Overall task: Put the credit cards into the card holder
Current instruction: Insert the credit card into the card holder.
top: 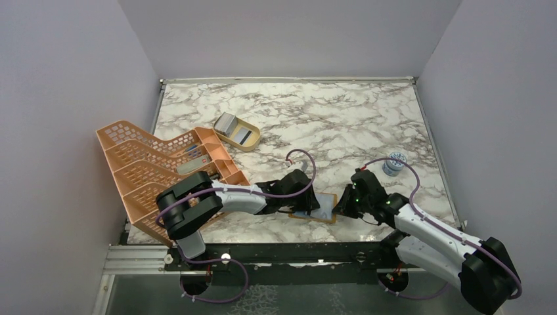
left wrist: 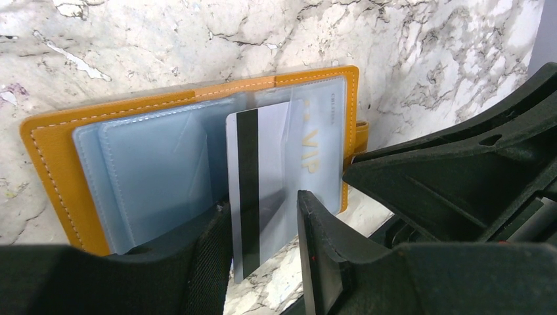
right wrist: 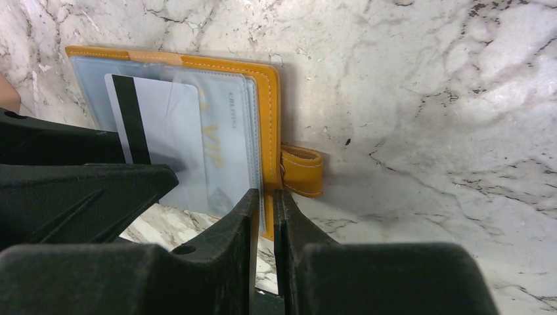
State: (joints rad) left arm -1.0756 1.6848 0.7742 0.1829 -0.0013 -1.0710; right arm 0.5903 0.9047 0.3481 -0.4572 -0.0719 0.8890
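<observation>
Seen from above, the card holder [top: 324,210] lies mostly under the left gripper [top: 303,202] and the right gripper [top: 341,207]. At the right wrist, the left gripper covers the lower corner of the credit card [right wrist: 167,118], and the small print [right wrist: 237,97] near "VIP" is too tiny to read.

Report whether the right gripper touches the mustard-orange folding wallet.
Touching: the right wrist view shows the right gripper pinching the wallet at its edge.

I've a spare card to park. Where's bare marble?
Free: the far strip behind the tan dish, and the middle between dish and small blue object. Crowded: the near edge, where left hand and right hand meet at the card holder, beside the peach rack.
</observation>
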